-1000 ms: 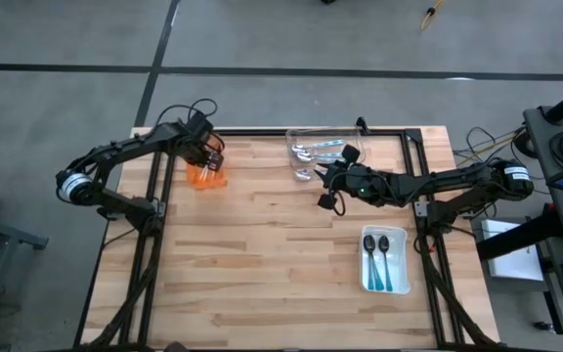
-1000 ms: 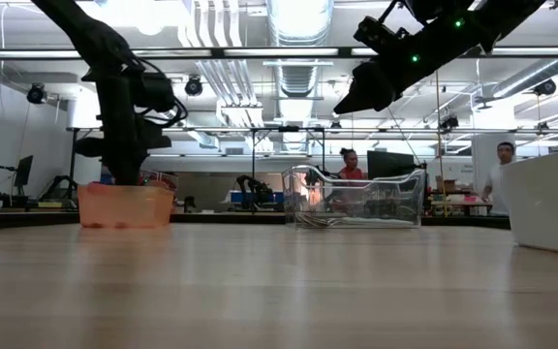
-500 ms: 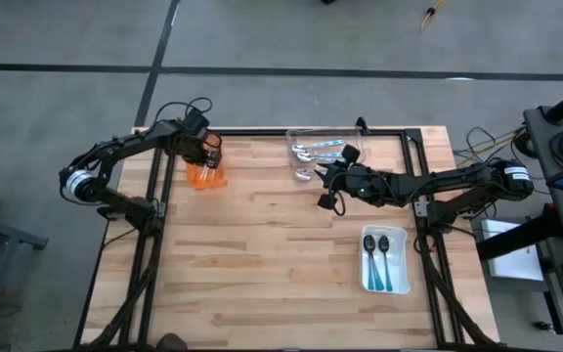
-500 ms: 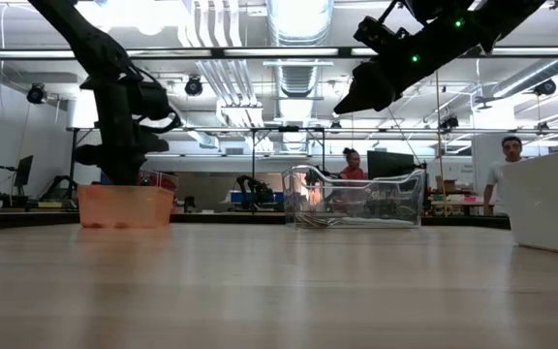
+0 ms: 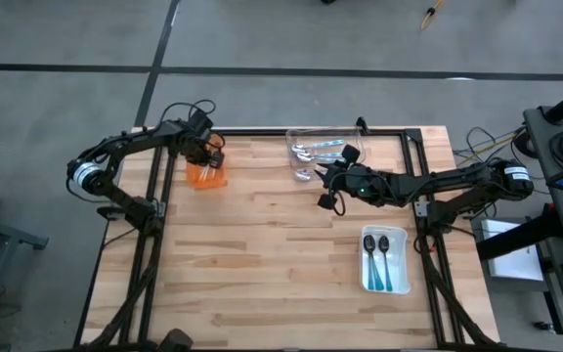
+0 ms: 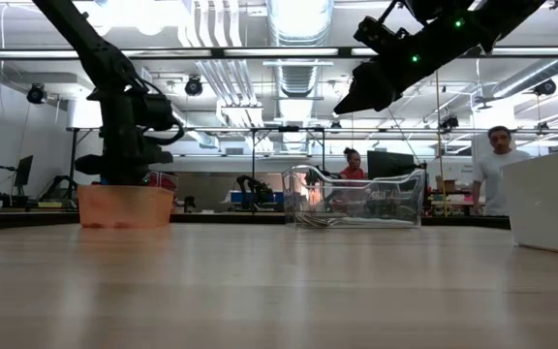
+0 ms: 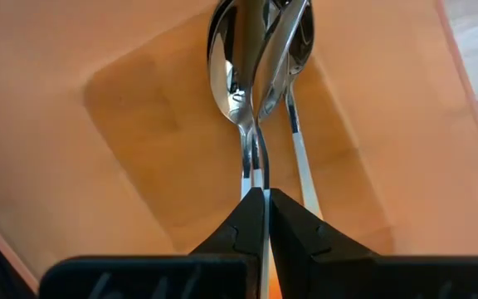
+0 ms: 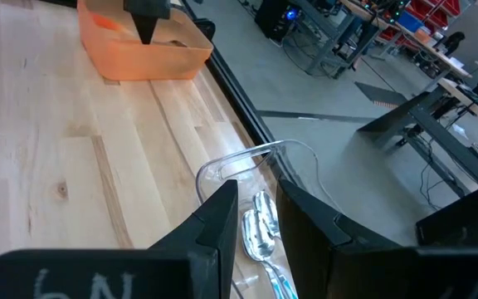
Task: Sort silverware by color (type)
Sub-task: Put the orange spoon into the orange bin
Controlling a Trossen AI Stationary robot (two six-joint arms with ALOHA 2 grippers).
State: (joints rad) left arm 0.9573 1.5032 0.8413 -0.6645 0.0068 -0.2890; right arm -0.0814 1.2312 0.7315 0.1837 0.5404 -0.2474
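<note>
At the tabletop's (image 5: 281, 254) ten o'clock, the left gripper (image 7: 260, 218) hangs pinched shut inside the orange tray (image 5: 206, 176) — silver spoons (image 7: 260, 58) just ahead, none held; delivery looks done, withdrawal next. Toward one o'clock, the right gripper (image 8: 257, 218) hovers narrowly parted above the clear tray (image 5: 324, 154), remaining spoons (image 8: 264, 237) below; four o'clock, white tray (image 5: 386, 261) holds two.

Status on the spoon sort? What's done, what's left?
Done: two spoons lie in the white tray; spoons lie in the orange tray. In hand: left gripper is shut above the orange tray; right gripper hovers over the clear tray. Left: spoons there.
</note>
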